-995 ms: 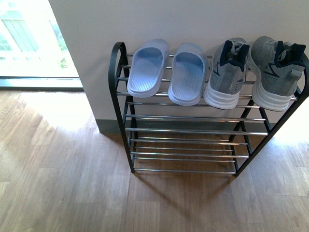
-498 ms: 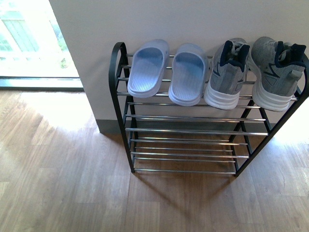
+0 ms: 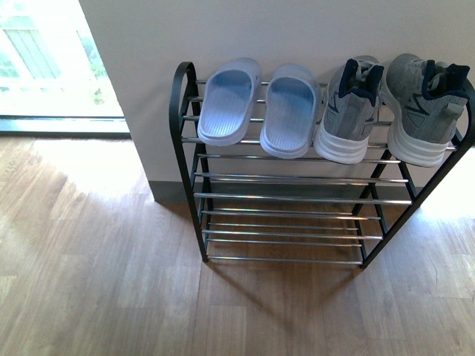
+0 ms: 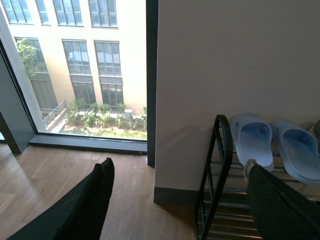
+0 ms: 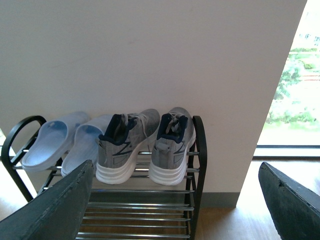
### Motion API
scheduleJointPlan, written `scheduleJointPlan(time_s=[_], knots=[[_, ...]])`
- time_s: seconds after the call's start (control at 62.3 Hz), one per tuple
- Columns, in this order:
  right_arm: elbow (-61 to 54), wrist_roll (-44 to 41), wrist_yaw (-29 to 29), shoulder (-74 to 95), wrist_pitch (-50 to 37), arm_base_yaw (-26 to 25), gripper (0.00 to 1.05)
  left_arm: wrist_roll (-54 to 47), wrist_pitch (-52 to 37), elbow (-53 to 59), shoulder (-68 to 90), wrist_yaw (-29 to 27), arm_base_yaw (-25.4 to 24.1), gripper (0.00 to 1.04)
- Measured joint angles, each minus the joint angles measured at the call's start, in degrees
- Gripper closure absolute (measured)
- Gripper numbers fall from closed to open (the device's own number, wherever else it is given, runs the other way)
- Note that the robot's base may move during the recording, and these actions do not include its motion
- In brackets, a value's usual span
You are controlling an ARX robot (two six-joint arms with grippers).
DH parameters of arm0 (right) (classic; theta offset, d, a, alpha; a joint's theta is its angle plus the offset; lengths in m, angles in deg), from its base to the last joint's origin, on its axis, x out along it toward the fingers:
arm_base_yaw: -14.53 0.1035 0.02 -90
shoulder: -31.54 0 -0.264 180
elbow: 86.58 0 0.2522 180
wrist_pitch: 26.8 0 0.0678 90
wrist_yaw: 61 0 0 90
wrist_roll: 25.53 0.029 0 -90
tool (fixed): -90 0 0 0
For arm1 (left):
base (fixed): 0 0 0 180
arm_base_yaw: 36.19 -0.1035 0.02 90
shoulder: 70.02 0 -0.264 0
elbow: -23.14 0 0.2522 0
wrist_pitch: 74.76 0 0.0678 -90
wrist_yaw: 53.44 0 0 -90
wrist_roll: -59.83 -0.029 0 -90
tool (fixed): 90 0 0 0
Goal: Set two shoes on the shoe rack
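Note:
The shoe rack [image 3: 187, 148] stands against the wall, black side frames with chrome bars. On its top tier sit two pale blue slides [image 3: 226, 102] [image 3: 291, 111] at the left and two grey sneakers [image 3: 349, 111] [image 3: 423, 111] at the right, heels toward me. No gripper shows in the front view. In the left wrist view my left gripper [image 4: 177, 172] is open and empty, back from the rack's left end [image 4: 220, 150] and the slides [image 4: 252, 140]. In the right wrist view my right gripper [image 5: 177, 172] is open and empty, facing the sneakers [image 5: 127, 145] [image 5: 172, 145].
The two lower tiers [image 3: 289, 199] hold nothing. Wood floor [image 3: 111, 282] spreads in front of the rack. A large window [image 3: 44, 67] with a dark sill lies left of the wall corner; another bright window [image 5: 295, 90] shows to the right.
The front view has shifted slightly, so the rack and the shoes sit a few pixels higher. The shoes have not moved on the rack.

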Motion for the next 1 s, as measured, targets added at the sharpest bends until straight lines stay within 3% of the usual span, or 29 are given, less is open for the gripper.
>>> scheduleJointPlan(time_s=[0.048, 0.995], knots=[[0.0, 0.0, 0.0, 0.0, 0.0, 0.0, 0.09, -0.04, 0.0, 0.0, 0.0, 0.0, 0.0, 0.08], [0.0, 0.0, -0.04, -0.02, 0.07, 0.0, 0.09, -0.09, 0.0, 0.0, 0.0, 0.02, 0.0, 0.09]])
